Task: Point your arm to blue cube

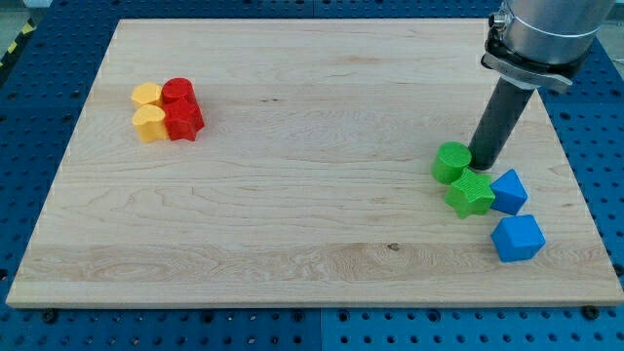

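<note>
A blue cube [517, 238] lies near the board's lower right. A second blue block [509, 191], angular in shape, sits just above it and touches a green star [470, 193]. A green cylinder [451, 161] sits up-left of the star. My tip [483, 162] rests on the board beside the green cylinder's right side, just above the star and up-left of both blue blocks. The tip is apart from the blue cube.
At the upper left, a cluster of two yellow blocks [148, 109] and two red blocks [181, 109] sits together. The wooden board [292, 195] lies on a blue perforated table; its right edge is close to the blue blocks.
</note>
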